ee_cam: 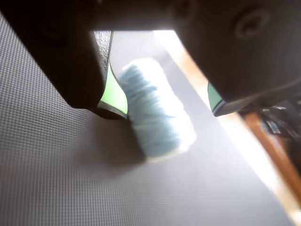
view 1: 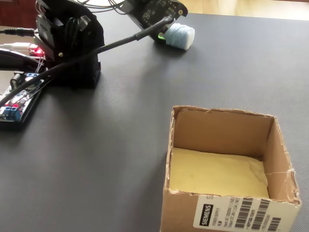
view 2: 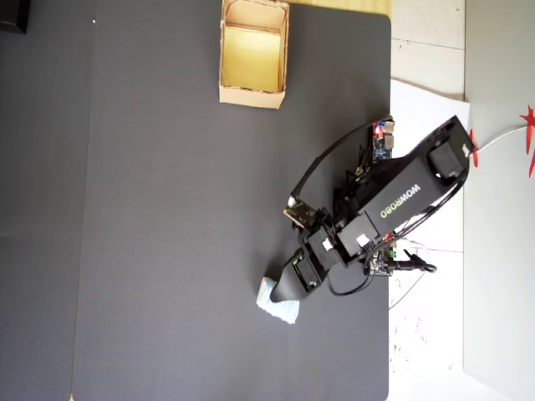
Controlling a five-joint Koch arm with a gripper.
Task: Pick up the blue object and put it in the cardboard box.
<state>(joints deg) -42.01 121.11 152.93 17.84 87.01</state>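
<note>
Dark grey textured matting covers the counter (view 2: 167,209), with pale floor showing past its right edge in the overhead view. On that mat sit the arm, a lump and a box.

From above, the arm's base is at about 3 o'clock of the mat, beside small circuit boards (view 2: 382,142) with lit red lights. The arm reaches out toward 7 o'clock from its base, low over the mat, because the blue lump (view 2: 278,302) lies there, at roughly 5 o'clock of the mat. The lump is pale blue, ribbed like wound yarn, and lies flat on the mat.

The end effector (ee_cam: 164,110) is parted wide, its two dark jaws with green pads straddling the lump. In the wrist view one pad sits against or just beside the lump's 9 o'clock side, while the other pad is clear of it at 3 o'clock. Nothing is gripped yet; the jaws look placed this way so that closing would pinch the lump across its narrow width.

The cardboard box (view 2: 253,93) stands well apart at 12 o'clock of the mat, open side up, empty, with a yellowish floor. In the fixed view its torn rim and a barcode label (view 1: 239,215) face the camera.

My judgement: the step in hand is the grasp, with the lift and carry to the box not begun.
</note>
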